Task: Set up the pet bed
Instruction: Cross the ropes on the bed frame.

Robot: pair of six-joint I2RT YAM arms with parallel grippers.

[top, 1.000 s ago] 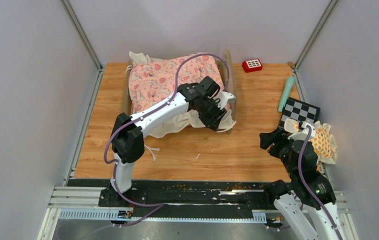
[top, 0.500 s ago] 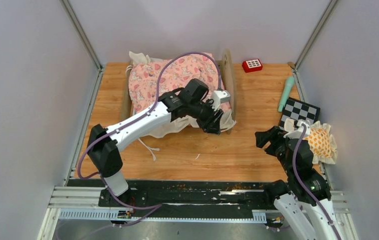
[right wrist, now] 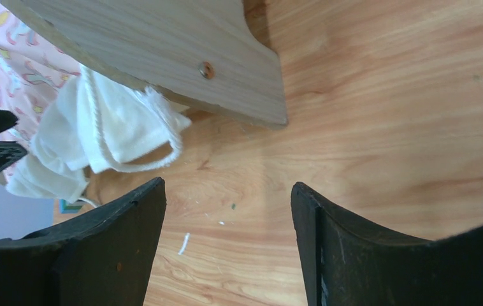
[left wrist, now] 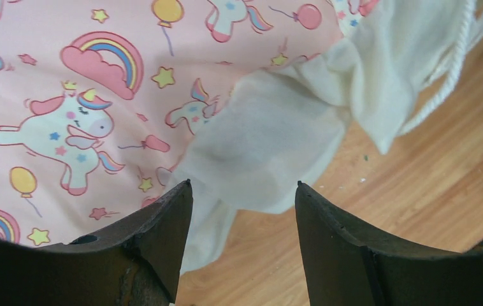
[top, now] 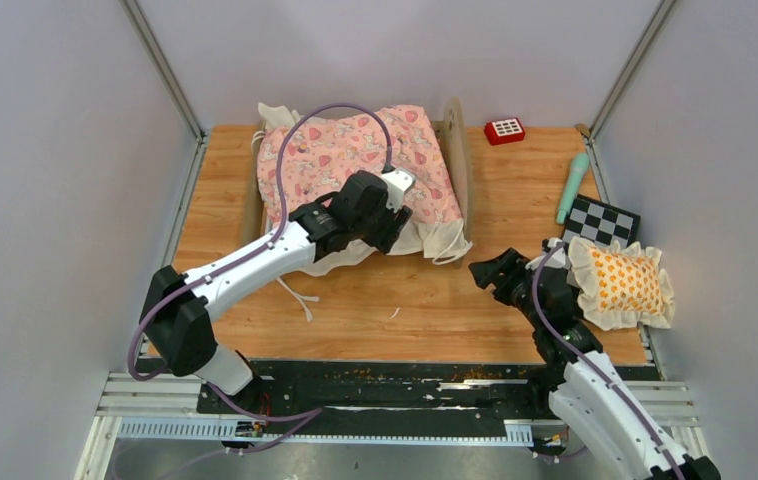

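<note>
Left hand (left wrist: 244,186) is over the quilt (left wrist: 67,95), apparently empty.

The left arm stretches forward and to the right, the left end effector (top: 392,212) tipped downward, jaws parted and empty. The right arm folds low, the right end effector (top: 486,272) aimed left, jaws parted, gripping nothing.

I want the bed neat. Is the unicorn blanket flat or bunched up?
Mostly flat. The pink unicorn quilt lies spread over the bed, and its white ruffle spills off over the table.
</note>
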